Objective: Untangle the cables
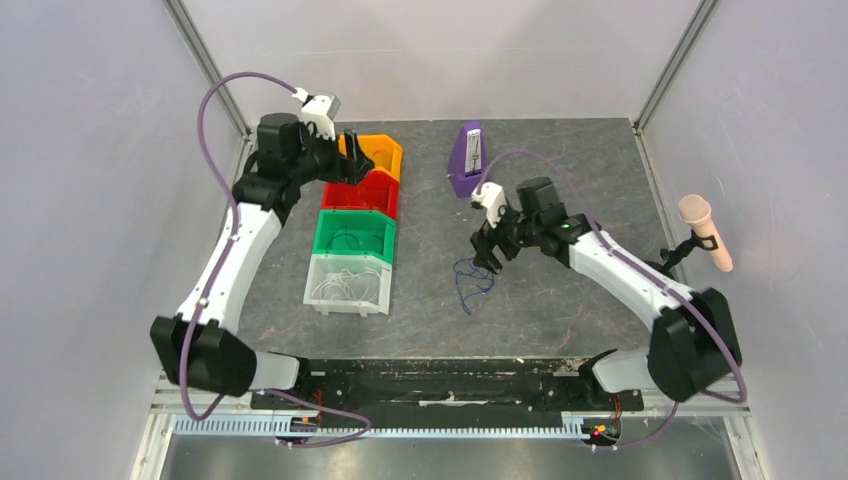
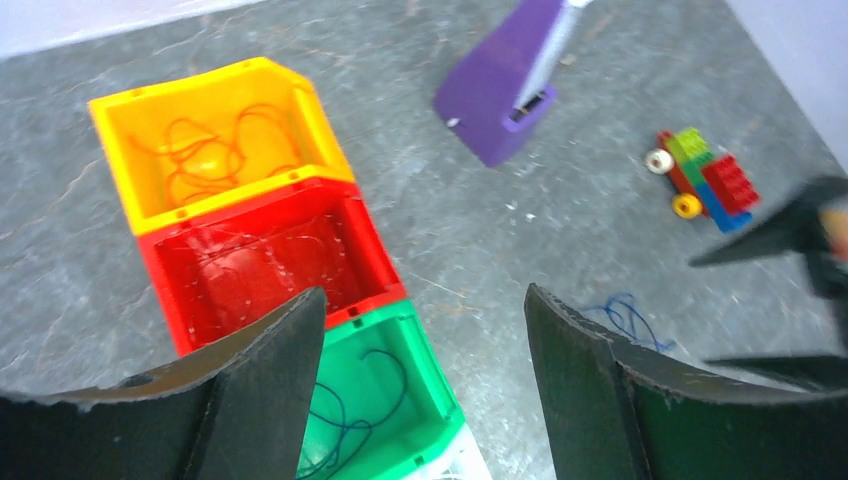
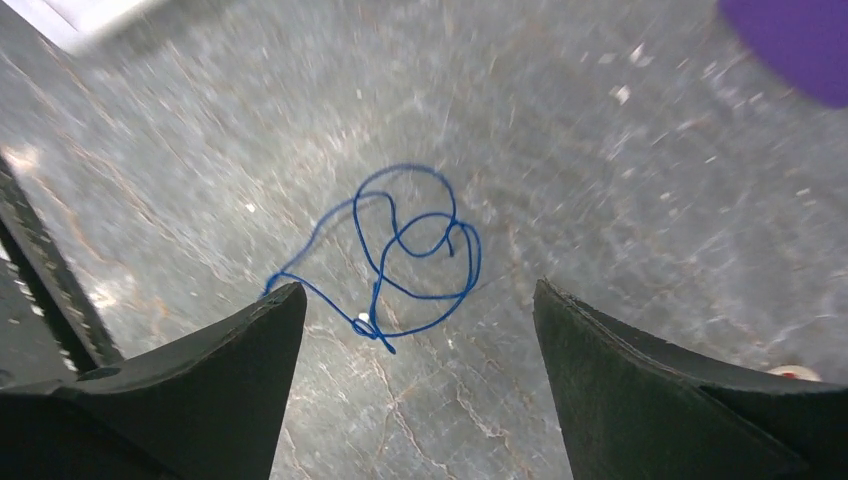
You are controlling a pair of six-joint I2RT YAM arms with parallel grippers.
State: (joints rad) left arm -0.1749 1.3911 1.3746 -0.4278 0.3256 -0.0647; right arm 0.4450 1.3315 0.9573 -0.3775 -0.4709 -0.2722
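Loose blue cable (image 3: 410,245) lies on the table (image 1: 560,300) at six o'clock from the right gripper (image 3: 420,297), fingers spread, empty. Left gripper (image 2: 421,294), also spread and empty, hovers over bins (image 2: 180,80) at ten o'clock.

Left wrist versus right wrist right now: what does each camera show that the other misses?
Left wrist only: the yellow bin holding orange wires, the red bin, the green bin with a dark wire, and a brick toy. Right wrist only: the full looped shape of the blue wire, close up. Both: that blue wire, the purple wedge and the grey table.
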